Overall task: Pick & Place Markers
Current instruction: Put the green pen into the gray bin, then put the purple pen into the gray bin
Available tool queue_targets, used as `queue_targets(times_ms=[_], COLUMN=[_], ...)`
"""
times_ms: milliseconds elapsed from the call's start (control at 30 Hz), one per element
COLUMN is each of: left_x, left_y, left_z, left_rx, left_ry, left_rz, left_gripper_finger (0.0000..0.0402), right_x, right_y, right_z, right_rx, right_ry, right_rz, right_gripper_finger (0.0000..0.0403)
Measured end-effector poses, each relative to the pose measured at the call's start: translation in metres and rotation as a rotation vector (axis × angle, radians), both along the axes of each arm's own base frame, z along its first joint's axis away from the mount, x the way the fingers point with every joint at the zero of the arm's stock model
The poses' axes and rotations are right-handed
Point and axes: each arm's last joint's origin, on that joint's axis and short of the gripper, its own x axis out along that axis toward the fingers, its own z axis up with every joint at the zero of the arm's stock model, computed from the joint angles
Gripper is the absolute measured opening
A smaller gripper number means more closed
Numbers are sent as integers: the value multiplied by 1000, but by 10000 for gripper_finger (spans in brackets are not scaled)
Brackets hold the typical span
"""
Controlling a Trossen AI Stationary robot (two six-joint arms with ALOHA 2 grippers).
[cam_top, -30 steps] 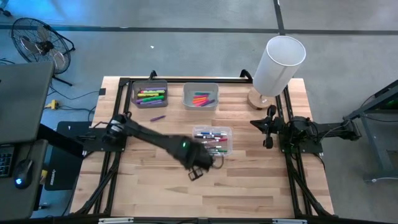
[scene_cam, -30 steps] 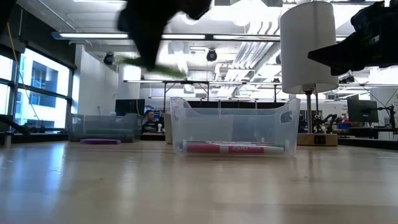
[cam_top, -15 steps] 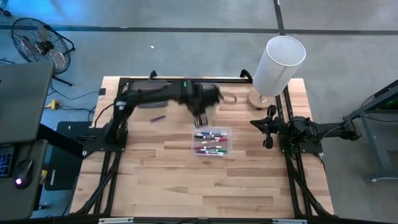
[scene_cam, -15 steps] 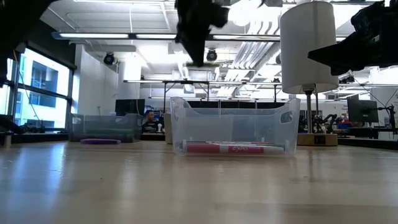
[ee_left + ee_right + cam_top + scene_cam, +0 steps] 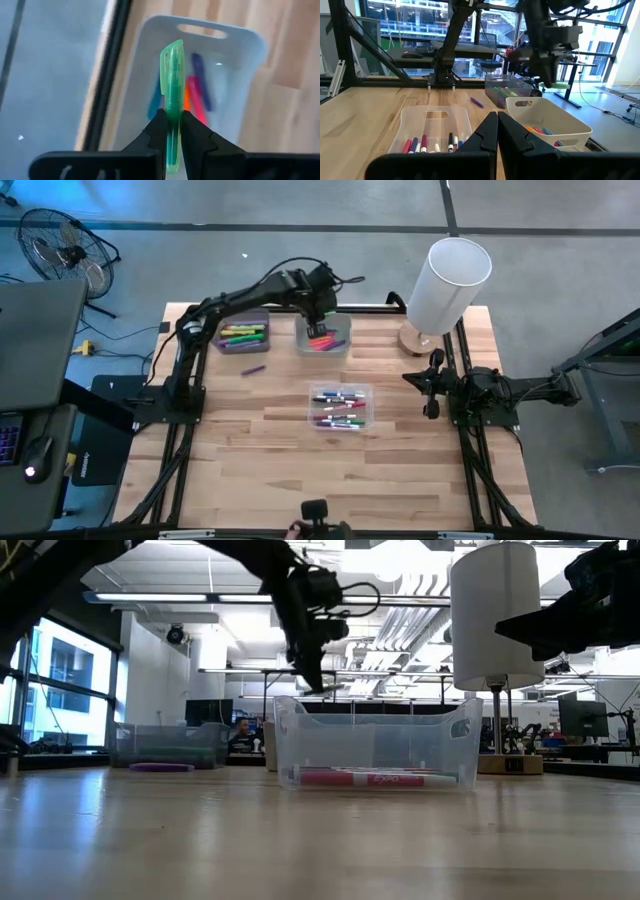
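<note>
My left gripper (image 5: 320, 323) hangs above the white bin (image 5: 340, 345) at the table's far middle, shut on a light green marker (image 5: 171, 75). That bin holds blue, orange, pink and purple markers (image 5: 195, 92). The low view shows the gripper (image 5: 312, 675) well above the table, and the right wrist view shows the green marker (image 5: 561, 86) just over the bin's rim. My right gripper (image 5: 497, 131) waits shut at the table's right side (image 5: 432, 380). My left gripper pinches the green marker's barrel (image 5: 172, 107) between its two fingers, on the half away from the clipped cap. The fingers slant down from above and lie across the marker. The marker is about level, lifted clear above the white bin.
A clear bin (image 5: 341, 407) with several markers stands mid-table. A grey bin (image 5: 241, 333) of markers is at the far left, with a loose purple marker (image 5: 253, 369) in front of it. A white cylinder lamp (image 5: 447, 285) stands at the far right.
My left gripper has swung from beside the clear bin's near left corner toward the table's far edge, rising a little and rolling its wrist. It now stands over the white bin. It has stayed shut on the green marker, which travelled with it clear of the table.
</note>
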Motion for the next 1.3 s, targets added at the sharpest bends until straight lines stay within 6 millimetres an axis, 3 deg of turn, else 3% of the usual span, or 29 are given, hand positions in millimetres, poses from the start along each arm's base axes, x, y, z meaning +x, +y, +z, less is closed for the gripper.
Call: queue_targets(times_ms=[133, 300, 800, 1067, 1300], left_x=[-5, -3, -2, -33, -52], left_y=[12, 11, 3, -28, -74], left_z=[-13, -25, -25, 32, 72], left_rx=[29, 50, 1, -133, -79], left_ry=[19, 40, 41, -75, -99], left_rz=[-34, -99, -26, 63, 173], left_gripper_finger=[28, 60, 137, 139, 139], right_x=[0, 0, 0, 0, 0], right_y=[0, 0, 0, 0, 0], right_z=[0, 0, 0, 0, 0], right_rx=[0, 0, 0, 0, 0], right_ry=[0, 0, 0, 0, 0], right_rz=[0, 0, 0, 0, -2], right_gripper_finger=[0, 0, 0, 0, 0])
